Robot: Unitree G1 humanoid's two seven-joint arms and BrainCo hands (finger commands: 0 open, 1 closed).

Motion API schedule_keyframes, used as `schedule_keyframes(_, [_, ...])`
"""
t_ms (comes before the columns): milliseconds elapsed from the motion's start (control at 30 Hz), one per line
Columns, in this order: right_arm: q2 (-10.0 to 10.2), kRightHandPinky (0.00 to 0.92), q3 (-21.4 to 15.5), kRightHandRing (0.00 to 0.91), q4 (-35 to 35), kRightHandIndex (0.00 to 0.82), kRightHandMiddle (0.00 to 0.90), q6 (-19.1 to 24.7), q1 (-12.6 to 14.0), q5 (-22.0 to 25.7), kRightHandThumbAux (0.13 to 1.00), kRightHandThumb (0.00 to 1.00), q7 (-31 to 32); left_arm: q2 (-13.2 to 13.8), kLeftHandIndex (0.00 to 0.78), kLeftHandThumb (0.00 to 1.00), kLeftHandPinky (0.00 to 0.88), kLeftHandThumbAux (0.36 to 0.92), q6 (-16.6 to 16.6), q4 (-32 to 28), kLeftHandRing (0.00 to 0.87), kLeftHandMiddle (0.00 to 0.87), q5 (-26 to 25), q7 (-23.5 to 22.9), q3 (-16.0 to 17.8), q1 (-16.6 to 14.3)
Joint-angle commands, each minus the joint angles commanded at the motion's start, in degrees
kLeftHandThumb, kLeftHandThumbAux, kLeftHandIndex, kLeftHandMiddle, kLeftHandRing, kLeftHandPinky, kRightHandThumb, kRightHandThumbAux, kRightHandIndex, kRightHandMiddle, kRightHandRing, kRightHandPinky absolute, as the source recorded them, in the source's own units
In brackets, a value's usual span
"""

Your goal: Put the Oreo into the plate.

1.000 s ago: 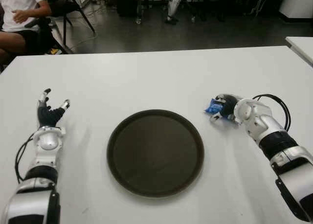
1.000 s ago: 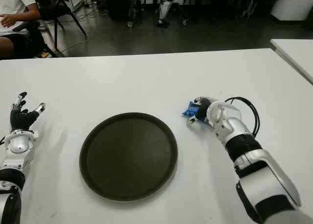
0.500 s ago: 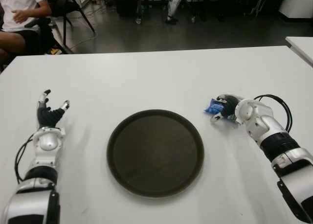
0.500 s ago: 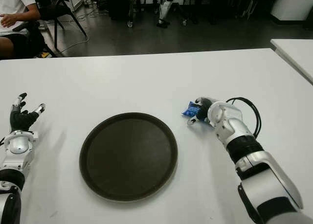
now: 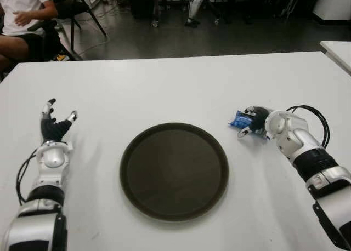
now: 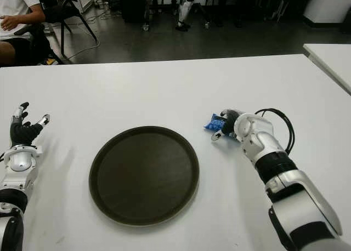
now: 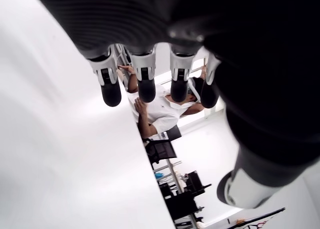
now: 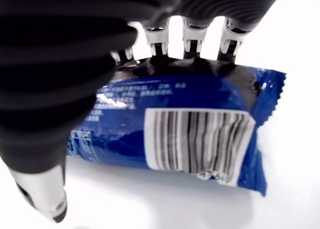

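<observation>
Blue Oreo packet point(image 8: 175, 139) (barcode showing) lies flat under the curled fingers point(image 8: 192, 36), thumb alongside; dark round plate point(image 5: 174, 171) sits apart.

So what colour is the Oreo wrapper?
Blue, with a white barcode panel; the Oreo wrapper shows best in the right wrist view, under the right hand.

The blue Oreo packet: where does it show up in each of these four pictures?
Left eye view: Oreo packet right of the dark plate, under the right hand.
Right eye view: same spot, right of the plate.
Left wrist view: not in it.
Right wrist view: fills the picture, fingers curled over it.
Shared landmark: the plate.
</observation>
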Motion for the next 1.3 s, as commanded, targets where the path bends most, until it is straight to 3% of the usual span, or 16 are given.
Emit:
schedule_keyframes(200, [-0.1, 0.000, 0.2, 0.024, -0.1, 0.041, 0.063, 0.3, 0.0, -0.1, 0.720, 0.000, 0.5, 0.2, 0.001, 0.000, 0.000, 0.719, 0.5, -0.1, 0.000, 0.000, 0.9, 1.0, -0.5, 0.1])
schedule_keyframes(667, [-0.3, 0.000, 0.2, 0.014, -0.1, 0.035, 0.055, 0.5, -0.1, -0.2, 0.698, 0.000, 0.8, 0.2, 0.000, 0.000, 0.000, 0.751, 0.6, -0.3, 0.000, 0.000, 0.9, 0.7, -0.4, 0.0])
schedule_keyframes(1300, [0.0, 0.000, -0.2, 0.015, 1.0, 0.035, 0.057, -0.1, -0.3, 0.3, 0.723, 0.000, 0.5, 0.4, 0.001, 0.000, 0.000, 0.716, 1.6, 0.1, 0.000, 0.000, 0.5, 0.3, -0.2, -0.4])
